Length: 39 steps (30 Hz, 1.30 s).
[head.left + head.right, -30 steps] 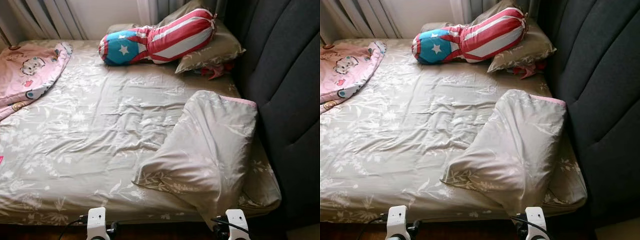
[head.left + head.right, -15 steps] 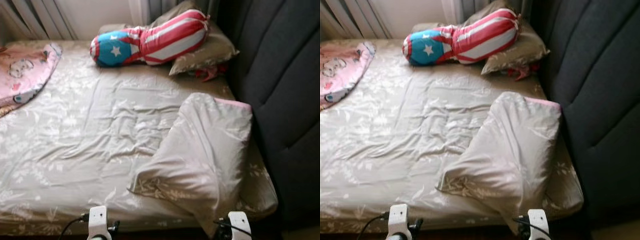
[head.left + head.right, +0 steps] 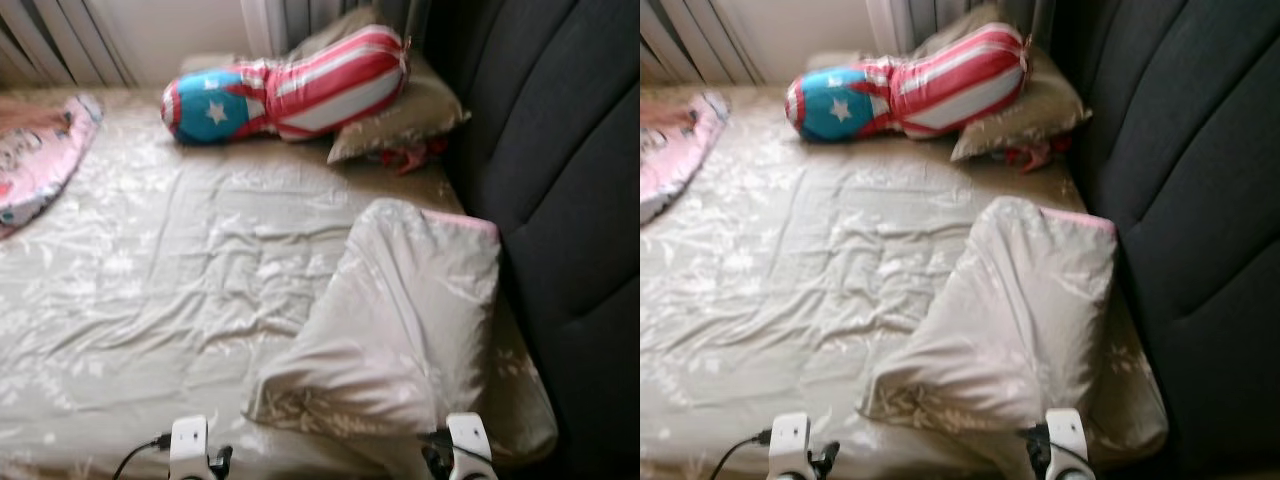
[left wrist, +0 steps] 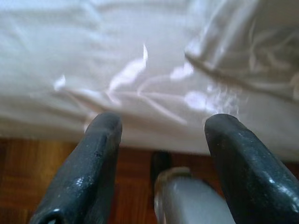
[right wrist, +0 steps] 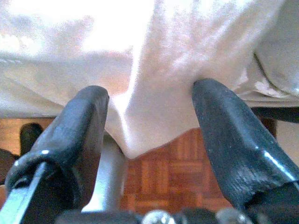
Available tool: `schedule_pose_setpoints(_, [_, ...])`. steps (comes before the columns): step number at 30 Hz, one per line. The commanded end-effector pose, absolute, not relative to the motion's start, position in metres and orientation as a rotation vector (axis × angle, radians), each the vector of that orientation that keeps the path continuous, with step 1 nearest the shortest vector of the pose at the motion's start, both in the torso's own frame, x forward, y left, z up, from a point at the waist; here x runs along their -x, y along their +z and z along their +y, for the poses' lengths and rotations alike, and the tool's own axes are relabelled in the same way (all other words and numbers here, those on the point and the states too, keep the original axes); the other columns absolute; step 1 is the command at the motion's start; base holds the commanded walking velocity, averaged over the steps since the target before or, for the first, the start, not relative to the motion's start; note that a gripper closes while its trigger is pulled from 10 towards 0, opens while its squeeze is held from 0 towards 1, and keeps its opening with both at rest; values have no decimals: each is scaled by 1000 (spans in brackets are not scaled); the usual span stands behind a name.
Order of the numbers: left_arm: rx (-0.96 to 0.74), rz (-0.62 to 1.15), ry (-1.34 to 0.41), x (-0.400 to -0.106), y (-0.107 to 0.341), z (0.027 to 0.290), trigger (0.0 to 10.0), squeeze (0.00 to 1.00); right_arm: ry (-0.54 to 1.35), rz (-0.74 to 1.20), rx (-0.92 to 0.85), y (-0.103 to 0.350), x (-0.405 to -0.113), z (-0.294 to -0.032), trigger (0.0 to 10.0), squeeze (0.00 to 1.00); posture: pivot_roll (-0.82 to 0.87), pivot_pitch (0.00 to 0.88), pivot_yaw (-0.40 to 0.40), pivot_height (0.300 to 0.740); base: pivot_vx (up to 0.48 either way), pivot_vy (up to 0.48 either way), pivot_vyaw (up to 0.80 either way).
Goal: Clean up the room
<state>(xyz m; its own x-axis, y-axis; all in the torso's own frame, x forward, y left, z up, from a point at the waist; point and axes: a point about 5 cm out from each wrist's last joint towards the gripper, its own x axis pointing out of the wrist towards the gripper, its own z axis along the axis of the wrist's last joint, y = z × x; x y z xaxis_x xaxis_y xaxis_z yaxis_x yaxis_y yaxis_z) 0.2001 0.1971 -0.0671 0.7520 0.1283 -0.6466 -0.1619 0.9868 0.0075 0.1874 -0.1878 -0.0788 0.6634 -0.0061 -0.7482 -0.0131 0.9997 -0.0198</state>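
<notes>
A beige floral pillow [image 3: 400, 320] lies askew on the bed [image 3: 150, 280] by the dark headboard, one corner hanging over the near edge. A red, white and blue star-patterned bolster [image 3: 290, 90] rests at the far end against a second beige pillow [image 3: 400, 120]. A pink blanket [image 3: 35, 165] lies bunched at the far left. My left gripper [image 4: 162, 123] is open above the mattress edge, holding nothing. My right gripper [image 5: 152, 91] is open, and the pillow's hanging corner [image 5: 154, 116] droops between its fingers.
The padded dark grey headboard [image 3: 560, 180] walls off the right side. A small red item [image 3: 410, 155] pokes out under the far pillow. Pale curtains [image 3: 60, 40] hang behind the bed. Wooden parquet floor [image 5: 163, 172] lies beneath the bed edge.
The whole picture has slid left and become blurred, so the camera has moved right. The pillows, bolster and blanket lie as before.
</notes>
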Motion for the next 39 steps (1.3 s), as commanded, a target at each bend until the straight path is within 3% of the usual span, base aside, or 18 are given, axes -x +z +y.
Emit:
schedule_pose_setpoints(1, [61,650,139,-208,-62,192,10000,0,-32,845,-1,-82,-178,-194,10000,0,-58,127,-12,740,0,0,0])
schedule_pose_setpoints(12, [72,330,33,-251,-19,181,10000,0,-53,693,-70,-74,-182,-193,10000,0,-67,107,-15,740,0,0,0])
schedule_pose_setpoints(24, [44,198,-22,-243,-7,177,10000,0,-35,629,-79,-71,-179,-193,10000,0,-80,80,-23,740,0,0,0])
schedule_pose_setpoints(25, [44,194,-21,-243,-6,177,10000,0,-42,608,-80,-69,-183,-194,10000,0,-80,79,-23,740,0,0,0])
schedule_pose_setpoints(26, [44,192,-19,-243,-6,178,10000,0,-36,494,-62,-51,-211,-192,10000,0,-80,79,-23,740,0,0,0])
schedule_pose_setpoints(27, [44,192,-19,-243,-6,178,10000,0,-36,494,-62,-51,-211,-192,10000,0,-80,79,-23,740,0,0,0])
schedule_pose_setpoints(28, [44,187,-17,-241,-5,178,10000,0,-37,277,-28,-10,-259,-192,10000,0,-81,72,-23,740,0,0,0])
schedule_pose_setpoints(29, [44,182,-21,-241,-4,178,10000,0,-38,221,-23,2,-270,-191,10000,0,-81,72,-23,740,0,0,0])
schedule_pose_setpoints(39, [2,132,-24,-246,11,193,10000,0,-18,154,-47,13,-277,-188,10000,0,-84,110,-21,740,0,0,0])
